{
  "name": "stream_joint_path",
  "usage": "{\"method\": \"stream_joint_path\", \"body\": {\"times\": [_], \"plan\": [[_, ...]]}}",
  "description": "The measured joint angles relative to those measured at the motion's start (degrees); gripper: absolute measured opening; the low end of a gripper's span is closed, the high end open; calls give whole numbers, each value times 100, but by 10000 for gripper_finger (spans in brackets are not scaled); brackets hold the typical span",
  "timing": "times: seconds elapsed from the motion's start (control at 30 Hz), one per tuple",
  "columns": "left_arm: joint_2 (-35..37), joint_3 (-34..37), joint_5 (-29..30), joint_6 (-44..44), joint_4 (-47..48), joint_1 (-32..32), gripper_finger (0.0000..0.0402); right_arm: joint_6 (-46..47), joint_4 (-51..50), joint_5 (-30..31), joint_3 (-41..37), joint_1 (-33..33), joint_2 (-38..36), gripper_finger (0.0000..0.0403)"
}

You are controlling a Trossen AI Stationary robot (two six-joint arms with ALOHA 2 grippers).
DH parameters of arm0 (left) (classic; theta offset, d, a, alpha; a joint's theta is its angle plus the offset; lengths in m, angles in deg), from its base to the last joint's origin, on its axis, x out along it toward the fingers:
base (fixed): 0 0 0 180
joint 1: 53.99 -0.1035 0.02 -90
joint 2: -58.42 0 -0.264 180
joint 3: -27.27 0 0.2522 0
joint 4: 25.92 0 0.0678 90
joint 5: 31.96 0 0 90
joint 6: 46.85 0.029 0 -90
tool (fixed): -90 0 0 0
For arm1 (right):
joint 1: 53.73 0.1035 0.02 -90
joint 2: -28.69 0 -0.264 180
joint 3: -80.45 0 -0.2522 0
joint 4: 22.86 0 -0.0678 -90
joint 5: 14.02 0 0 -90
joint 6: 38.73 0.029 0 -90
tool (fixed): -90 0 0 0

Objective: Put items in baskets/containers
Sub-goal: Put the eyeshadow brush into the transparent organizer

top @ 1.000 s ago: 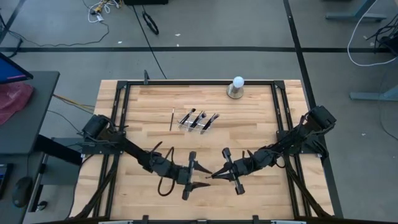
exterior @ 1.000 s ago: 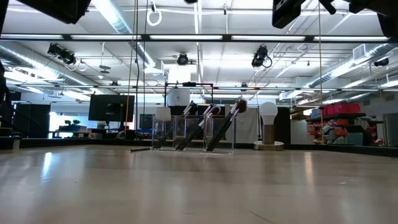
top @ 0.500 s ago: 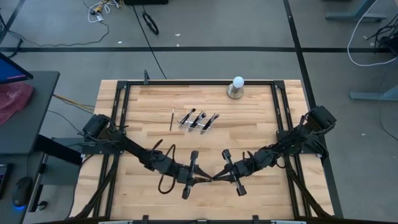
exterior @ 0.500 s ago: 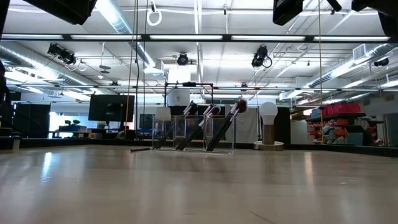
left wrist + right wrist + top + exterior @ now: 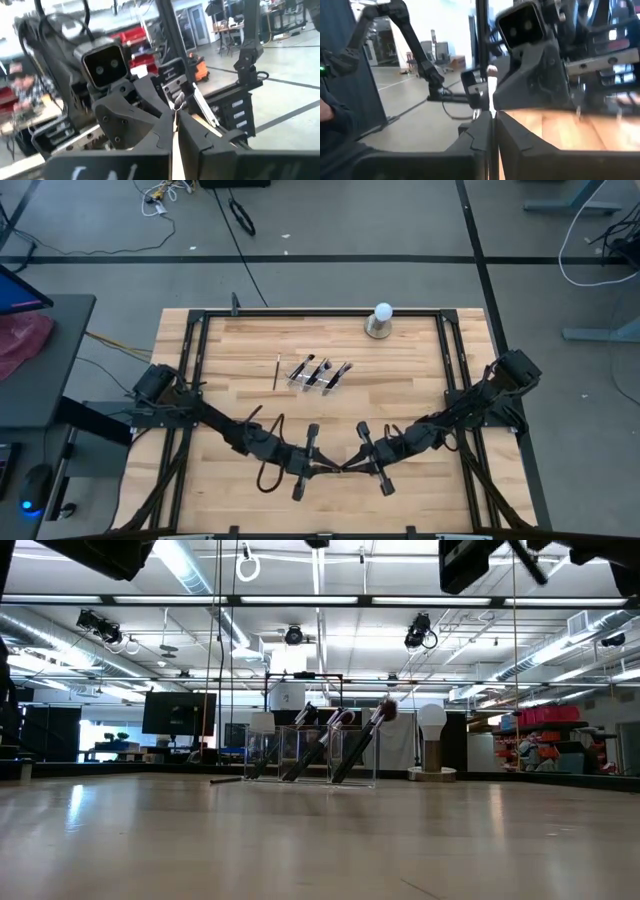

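Left end effector (image 5: pixel 330 469) now shut beside right end effector (image 5: pixel 345 467).

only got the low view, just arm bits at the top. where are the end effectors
Observer: The left end effector and right end effector meet tip to tip over the table, at the arms' side, both shut.
Operator: holding anything
Observer: In the high view a thin dark stick seems to bridge them; I cannot tell which one grips it.
Operator: is that loose brush touching the holder
Observer: No. From above, the loose brush lies apart from the clear holder, on the left arm's side.
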Motion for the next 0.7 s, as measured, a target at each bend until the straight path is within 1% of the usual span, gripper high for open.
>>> {"method": "stream_joint_path", "body": {"times": [0.13,0.23,0.33,0.4,0.47,0.57,0.63,0.7], "plan": [[36,4,407,-297,415,96,11,432,-618,59,0,-7,-41,38],[195,4,874,-548,1046,191,11,927,-1482,186,-11,-9,-199,41],[490,-2,1434,-897,1800,267,11,1578,-2693,630,-14,-8,-498,42],[766,-13,1853,-1254,2477,306,11,2044,-3555,934,-31,-4,-646,42],[1078,-13,2192,-1706,3266,286,11,2493,-4171,1203,-31,0,-801,43],[1639,-13,2562,-2396,4435,106,11,2922,-4658,1593,-30,3,-796,43],[2031,-13,2770,-2819,5224,-90,11,3033,-4633,1688,-33,7,-760,43],[2370,-13,2841,-3111,5818,-368,11,3070,-4628,1795,-22,18,-741,43]]}}
